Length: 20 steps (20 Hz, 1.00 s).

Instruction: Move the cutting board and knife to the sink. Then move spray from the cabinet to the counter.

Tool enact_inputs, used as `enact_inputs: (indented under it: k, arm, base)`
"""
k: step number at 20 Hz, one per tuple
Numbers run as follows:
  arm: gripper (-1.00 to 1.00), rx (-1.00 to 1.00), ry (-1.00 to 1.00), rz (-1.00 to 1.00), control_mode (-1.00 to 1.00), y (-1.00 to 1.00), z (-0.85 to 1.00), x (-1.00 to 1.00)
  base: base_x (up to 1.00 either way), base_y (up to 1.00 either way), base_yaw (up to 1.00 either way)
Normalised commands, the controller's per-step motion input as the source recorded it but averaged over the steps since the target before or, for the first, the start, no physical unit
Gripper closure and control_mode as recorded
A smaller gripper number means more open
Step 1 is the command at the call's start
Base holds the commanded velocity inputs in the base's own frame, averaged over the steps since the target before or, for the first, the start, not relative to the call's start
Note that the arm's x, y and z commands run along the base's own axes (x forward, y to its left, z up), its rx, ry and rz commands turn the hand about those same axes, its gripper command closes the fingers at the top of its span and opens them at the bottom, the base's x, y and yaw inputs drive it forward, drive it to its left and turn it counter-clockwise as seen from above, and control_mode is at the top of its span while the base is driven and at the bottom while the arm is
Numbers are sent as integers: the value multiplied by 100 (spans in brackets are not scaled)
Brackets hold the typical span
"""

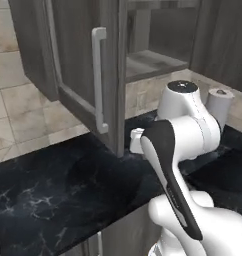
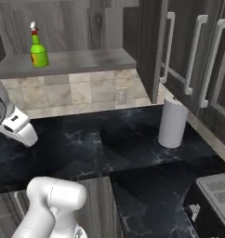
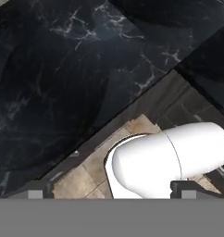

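Small bright-green spray bottle with yellow label (image 2: 38,50) stands upright on inner shelf of dark-grey wood-grain wall cabinet (image 2: 68,61), door open. Jaws released, empty, facing black marble-look counter (image 3: 63,74). Risks: arm clipping door edge; toppling narrow bottle.

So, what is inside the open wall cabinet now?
The spray stands upright on the cabinet shelf, near its left end. The rest of that shelf looks bare; the space above is cut off.

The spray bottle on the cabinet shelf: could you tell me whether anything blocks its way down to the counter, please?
Nothing visible does. The spray bottle stands alone on the open shelf, the counter below is bare, and the paper towel roll stands off to the right.
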Motion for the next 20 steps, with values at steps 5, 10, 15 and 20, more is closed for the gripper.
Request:
enact_inputs:
  k: [5, 10, 15, 20]
  arm:
    - [-100, 0, 0, 0, 100, 0, 0, 0]
    - [-100, 0, 0, 0, 100, 0, 0, 0]
    - [-100, 0, 0, 0, 100, 0, 0, 0]
    - [-100, 0, 0, 0, 100, 0, 0, 0]
  base:
    - [90, -22, 68]
    - [86, -29, 66]
    - [100, -27, 47]
    - [100, -8, 12]
